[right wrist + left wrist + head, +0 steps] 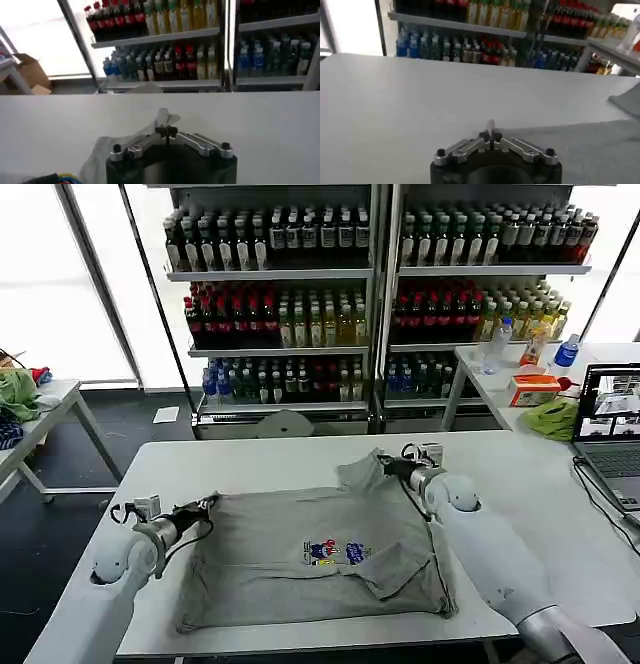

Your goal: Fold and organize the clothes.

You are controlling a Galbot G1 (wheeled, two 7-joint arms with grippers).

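A: Head view: grey shirt (300, 554) mid-table (250, 459). Soft, light, floppy?
B: Yep. Left gripper (205, 506) & right gripper (383, 463), fingers pinching shirt edges; grab at corners.

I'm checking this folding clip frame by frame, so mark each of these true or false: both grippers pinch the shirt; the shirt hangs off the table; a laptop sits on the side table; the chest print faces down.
1. The left gripper and right gripper are both shut on the grey shirt. True.
2. The shirt hangs off the white table. False: it lies on the tabletop.
3. A laptop sits open at the right. True.
4. The print faces down. False: it faces up.
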